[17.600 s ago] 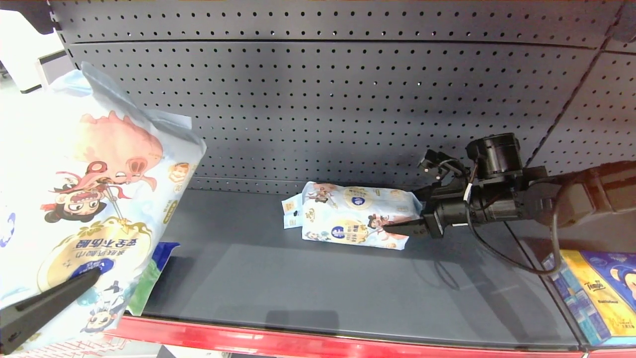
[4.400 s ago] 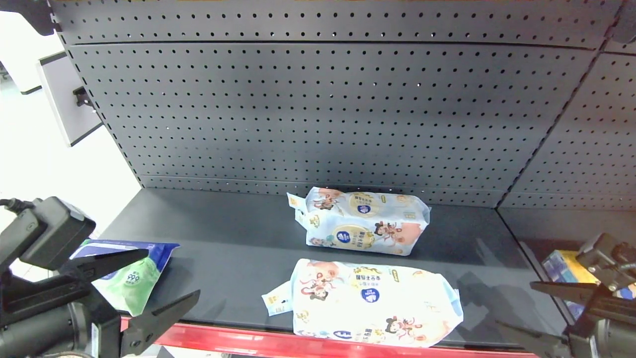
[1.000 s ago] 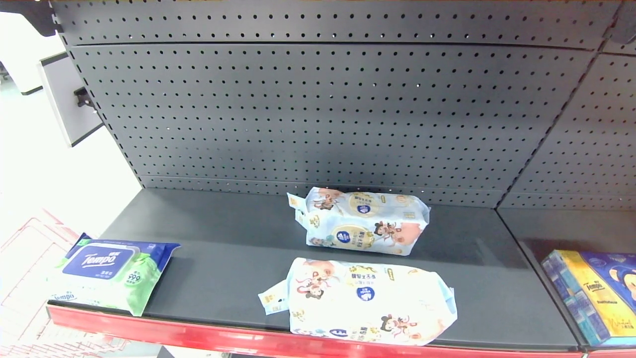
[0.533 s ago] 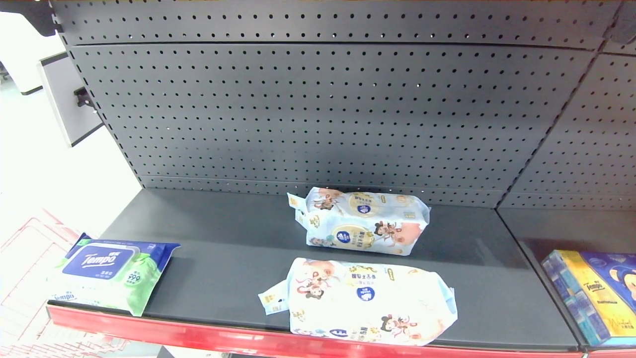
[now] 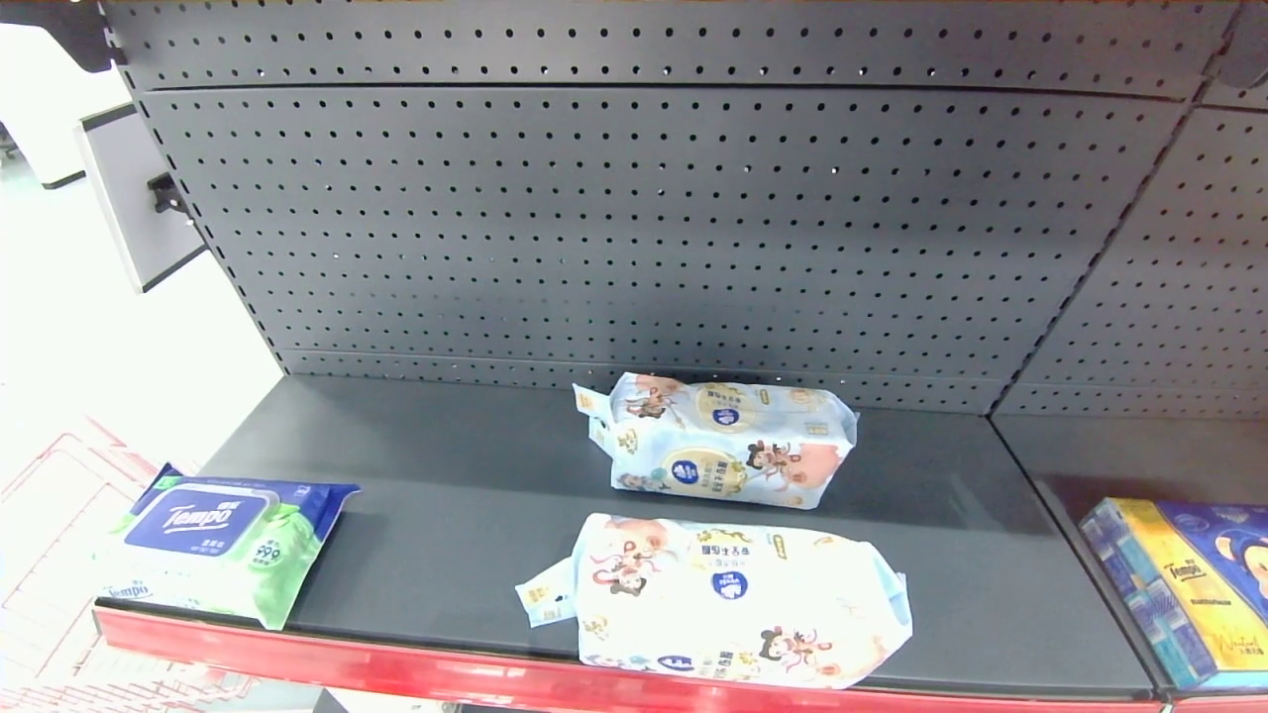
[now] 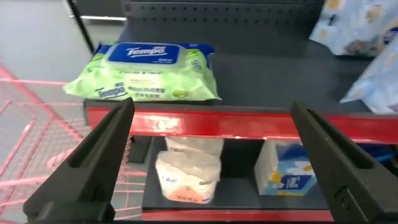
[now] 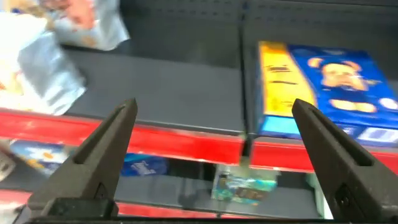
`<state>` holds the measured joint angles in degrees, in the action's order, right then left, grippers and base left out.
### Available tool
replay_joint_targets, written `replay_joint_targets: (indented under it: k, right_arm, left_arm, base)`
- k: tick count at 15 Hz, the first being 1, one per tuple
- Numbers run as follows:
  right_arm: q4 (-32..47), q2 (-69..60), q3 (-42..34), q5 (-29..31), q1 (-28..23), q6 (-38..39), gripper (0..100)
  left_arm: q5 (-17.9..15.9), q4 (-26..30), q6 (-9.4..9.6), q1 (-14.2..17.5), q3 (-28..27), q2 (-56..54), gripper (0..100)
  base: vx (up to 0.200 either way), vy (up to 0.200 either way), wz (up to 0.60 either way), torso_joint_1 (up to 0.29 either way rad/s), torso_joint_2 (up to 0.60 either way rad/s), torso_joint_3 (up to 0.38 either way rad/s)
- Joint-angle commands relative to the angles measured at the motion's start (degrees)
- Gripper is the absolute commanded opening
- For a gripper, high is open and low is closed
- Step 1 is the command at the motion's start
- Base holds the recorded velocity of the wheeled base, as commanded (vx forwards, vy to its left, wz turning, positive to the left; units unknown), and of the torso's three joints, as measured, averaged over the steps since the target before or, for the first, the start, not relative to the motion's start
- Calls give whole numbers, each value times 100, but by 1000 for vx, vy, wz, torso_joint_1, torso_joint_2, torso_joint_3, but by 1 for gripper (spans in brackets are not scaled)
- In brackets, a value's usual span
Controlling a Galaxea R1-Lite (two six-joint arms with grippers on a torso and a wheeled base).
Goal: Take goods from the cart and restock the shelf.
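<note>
Two pale blue cartoon-printed packs lie on the dark shelf (image 5: pixel 466 495): one (image 5: pixel 721 440) near the pegboard back, one (image 5: pixel 733 599) at the red front edge. A green and blue wipes pack (image 5: pixel 213 548) (image 6: pixel 146 71) rests at the shelf's left front corner. My left gripper (image 6: pixel 214 165) is open, held in front of and below the shelf's red lip, with nothing between its fingers. My right gripper (image 7: pixel 214 162) is open too, facing the red lip near the shelf divider, and it holds nothing.
A blue and yellow tissue box (image 5: pixel 1184 584) (image 7: pixel 323 87) sits on the neighbouring shelf to the right. The red wire cart (image 5: pixel 45 555) (image 6: pixel 37 143) stands at the left. Packs (image 6: pixel 186 174) lie on the lower shelf. Bare shelf lies between the wipes and the cartoon packs.
Nothing has moved over the last second. Earlier, both grippers drew back out of the head view, and the second cartoon pack now lies on the shelf's front.
</note>
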<state>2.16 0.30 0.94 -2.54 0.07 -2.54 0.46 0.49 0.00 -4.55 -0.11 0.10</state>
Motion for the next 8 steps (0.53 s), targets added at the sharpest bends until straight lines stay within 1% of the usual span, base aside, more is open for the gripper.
replay_joint_targets:
  k: [1, 3, 8]
  right_arm:
    - [-58, -22, -94, -36, 1, -28, 100]
    - [-102, -22, -94, -1, 1, -168, 100]
    - [-181, -22, -94, 43, -7, -151, 100]
  left_arm:
    - [-11, -5, 18, -90, 2, -10, 100]
    - [42, -5, -53, -29, 11, -10, 100]
    - [33, -5, -18, -29, 11, -10, 100]
  base:
    - [0, 0, 0, 0, 0, 0]
    - [0, 0, 0, 0, 0, 0]
    - [0, 0, 0, 0, 0, 0]
